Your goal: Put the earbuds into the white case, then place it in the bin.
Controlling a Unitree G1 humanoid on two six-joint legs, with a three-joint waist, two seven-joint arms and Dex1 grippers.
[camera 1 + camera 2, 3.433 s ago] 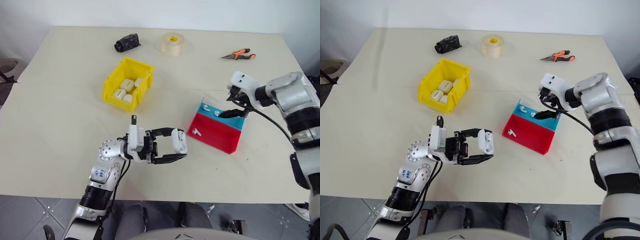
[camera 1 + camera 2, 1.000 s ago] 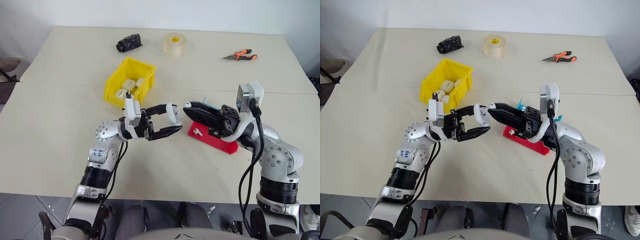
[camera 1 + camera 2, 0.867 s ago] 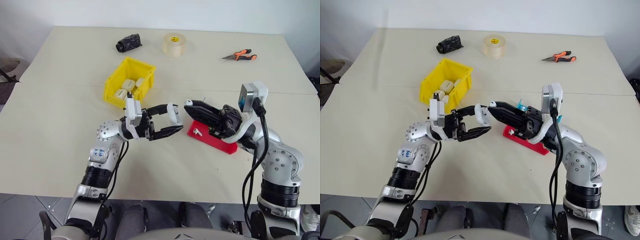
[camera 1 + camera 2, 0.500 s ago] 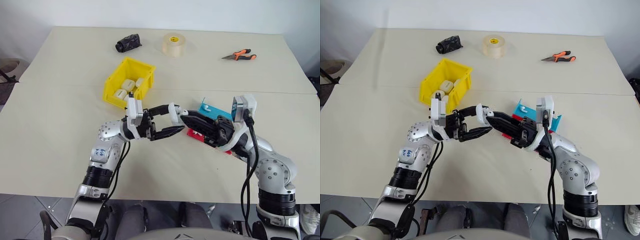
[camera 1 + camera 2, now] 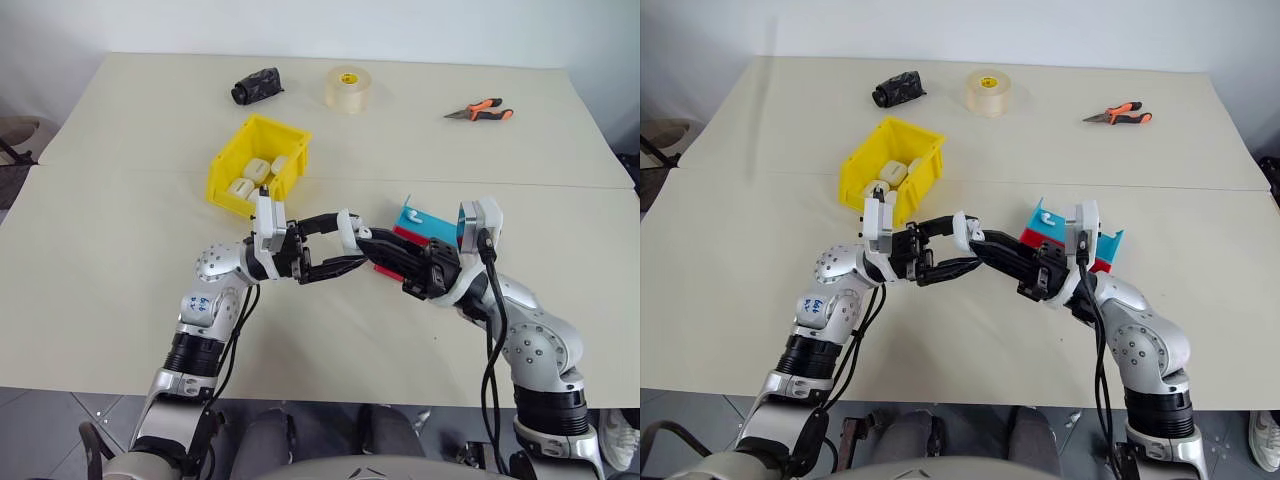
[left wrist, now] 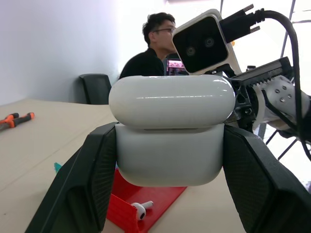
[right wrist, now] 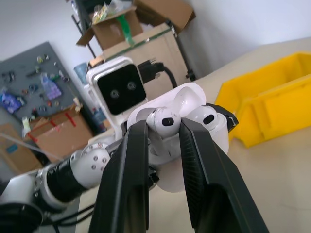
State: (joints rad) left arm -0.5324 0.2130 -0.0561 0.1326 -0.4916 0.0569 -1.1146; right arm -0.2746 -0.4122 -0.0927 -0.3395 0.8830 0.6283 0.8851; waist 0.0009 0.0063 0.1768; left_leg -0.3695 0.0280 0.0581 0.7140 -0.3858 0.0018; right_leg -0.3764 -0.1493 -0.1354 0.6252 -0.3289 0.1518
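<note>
Earbuds [image 7: 163, 120] sit in the open white case [image 6: 171, 133], one still pinched between the two fingers of my right gripper [image 7: 164, 127], the other already seated beside it. My left gripper [image 5: 340, 245] is clamped on the sides of that case and holds it off the table [image 5: 120, 300], lid up. The two grippers meet tip to tip above the table's middle, with bare tabletop below and toward the near edge. Just beyond my right gripper lies the red-and-blue tray [image 5: 424, 224] with a loose earbud [image 6: 140, 209] on its red floor. Beyond my left gripper stands the yellow bin [image 5: 258, 163], holding several white cases [image 5: 252, 178]. Well apart, along the far edge, lie a black object [image 5: 256, 85], a tape roll [image 5: 347, 88] and pliers [image 5: 478, 109]. A person [image 6: 153, 51] sits past the table.
</note>
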